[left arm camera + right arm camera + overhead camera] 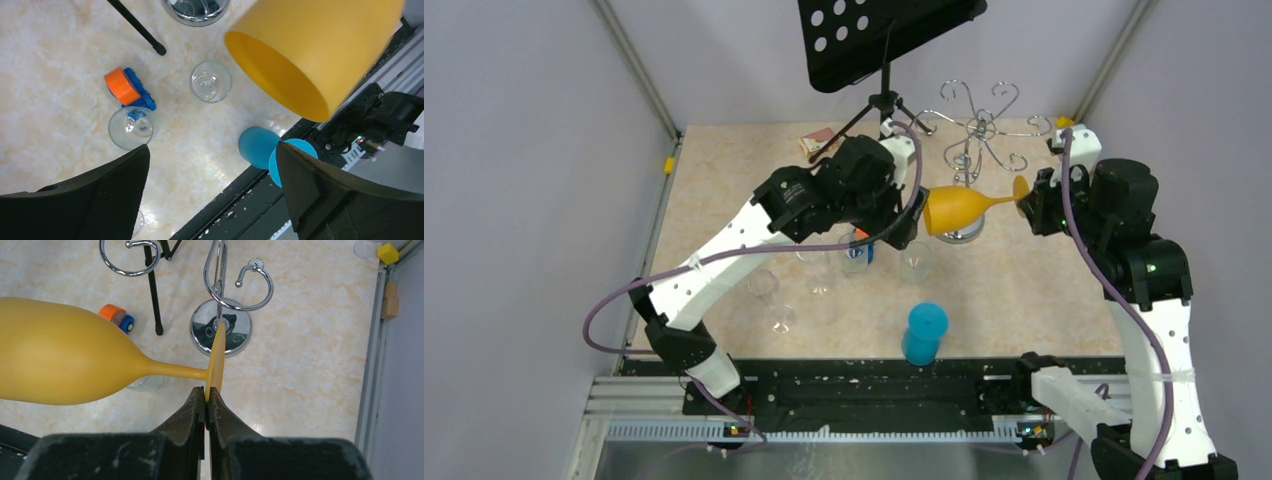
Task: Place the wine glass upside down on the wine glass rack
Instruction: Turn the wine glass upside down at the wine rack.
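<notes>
Music stand (904, 30) — beside wine glass rack (237, 332).

glass (65, 360) bowl runs off left edge in right wrist view; rack (980, 128) base partly hidden behind glass; stand (879, 35) top cropped.

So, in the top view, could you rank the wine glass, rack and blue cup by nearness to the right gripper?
1. wine glass: held by the right gripper.
2. wine glass rack: just to its left.
3. blue cup: by the near edge.
</notes>
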Controlling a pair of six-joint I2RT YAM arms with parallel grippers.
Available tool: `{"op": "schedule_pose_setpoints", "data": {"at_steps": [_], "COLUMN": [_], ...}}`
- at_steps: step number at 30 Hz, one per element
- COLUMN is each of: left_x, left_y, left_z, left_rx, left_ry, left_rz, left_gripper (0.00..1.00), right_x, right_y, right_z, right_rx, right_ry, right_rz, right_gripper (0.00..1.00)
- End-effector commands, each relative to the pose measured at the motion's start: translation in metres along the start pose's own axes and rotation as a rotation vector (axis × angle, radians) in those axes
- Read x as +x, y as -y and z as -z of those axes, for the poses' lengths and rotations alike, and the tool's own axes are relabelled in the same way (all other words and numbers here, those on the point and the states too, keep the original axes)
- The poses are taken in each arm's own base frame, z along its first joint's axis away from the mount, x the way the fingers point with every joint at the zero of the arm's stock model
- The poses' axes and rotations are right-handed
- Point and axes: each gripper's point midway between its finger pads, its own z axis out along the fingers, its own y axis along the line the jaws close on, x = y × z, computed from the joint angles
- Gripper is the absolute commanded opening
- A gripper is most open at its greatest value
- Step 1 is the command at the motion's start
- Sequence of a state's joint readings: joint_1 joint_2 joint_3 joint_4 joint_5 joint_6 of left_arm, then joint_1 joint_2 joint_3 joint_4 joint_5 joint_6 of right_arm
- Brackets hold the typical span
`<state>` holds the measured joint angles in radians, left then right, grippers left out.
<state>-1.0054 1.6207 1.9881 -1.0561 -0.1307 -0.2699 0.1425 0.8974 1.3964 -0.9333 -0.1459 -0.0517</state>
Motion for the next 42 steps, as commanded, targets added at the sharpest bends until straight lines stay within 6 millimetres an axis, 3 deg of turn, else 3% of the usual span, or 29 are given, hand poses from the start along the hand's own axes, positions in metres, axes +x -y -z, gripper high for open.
{"op": "schedule_pose_setpoints", "data": {"at_steps": [1, 9, 18, 32, 42], "left_x": [-0.002, 0.009, 0.025, 0.029, 0.03], "left_y": [-0.006, -0.053, -0.094, -0.1, -0.102], "left_z": [0.001, -0.001, 0.011, 0.019, 0.026], "left_rx": [0.105, 0.15, 0.115, 0.089, 0.072], "left_ry": [-0.038, -0.008, 0.052, 0.066, 0.074], "left_rz": [0.238, 0.625, 0.839, 0.869, 0.866], "left_gripper": [0.98, 0.97, 0.97, 0.97, 0.97], "right_x": [-0.014, -0.003, 0.006, 0.008, -0.023], "right_y": [0.0, -0.02, -0.058, -0.141, -0.164], "right_z": [0.003, -0.006, -0.02, -0.047, -0.046], "right_rx": [0.008, -0.05, -0.092, -0.093, -0.037], "right_ry": [-0.003, -0.072, -0.123, -0.153, 0.03], "right_rz": [0.045, 0.091, 0.188, 0.531, 0.708], "right_gripper": [0.0, 0.0, 0.0, 0.0, 0.0]}}
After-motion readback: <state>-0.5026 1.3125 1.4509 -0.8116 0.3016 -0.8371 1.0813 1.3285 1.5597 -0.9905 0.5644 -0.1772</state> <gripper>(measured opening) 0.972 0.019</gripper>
